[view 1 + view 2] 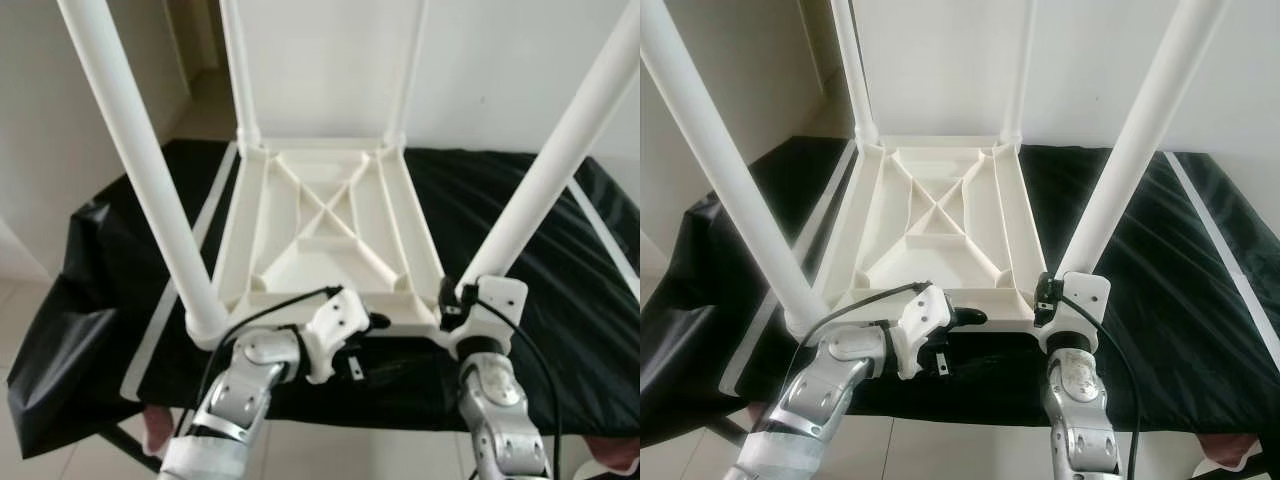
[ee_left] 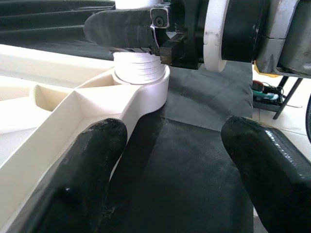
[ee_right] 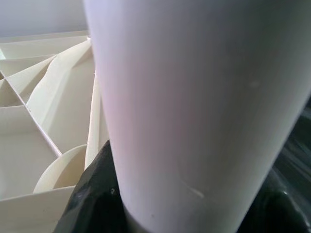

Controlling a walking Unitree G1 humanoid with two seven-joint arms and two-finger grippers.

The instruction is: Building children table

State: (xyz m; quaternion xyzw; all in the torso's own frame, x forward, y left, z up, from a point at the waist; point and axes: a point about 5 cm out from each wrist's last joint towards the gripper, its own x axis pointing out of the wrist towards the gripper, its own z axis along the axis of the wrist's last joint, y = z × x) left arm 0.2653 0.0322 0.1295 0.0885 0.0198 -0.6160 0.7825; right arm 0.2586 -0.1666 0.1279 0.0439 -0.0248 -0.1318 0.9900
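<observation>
Right gripper (image 1: pixel 1048 292) jaws clamp near-right leg (image 1: pixel 1130 160) at socket; twist it home squarely (left gripper (image 2: pixel 170 145) jaws wide, idle beside tabletop (image 1: pixel 330 215)).

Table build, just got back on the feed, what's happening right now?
The white children's tabletop lies upside down on a black-covered surface, with all four white legs standing up from its corners. The right gripper is closed around the base of the near right leg. The left gripper is open, held at the tabletop's near edge and pointing towards that same corner.
</observation>
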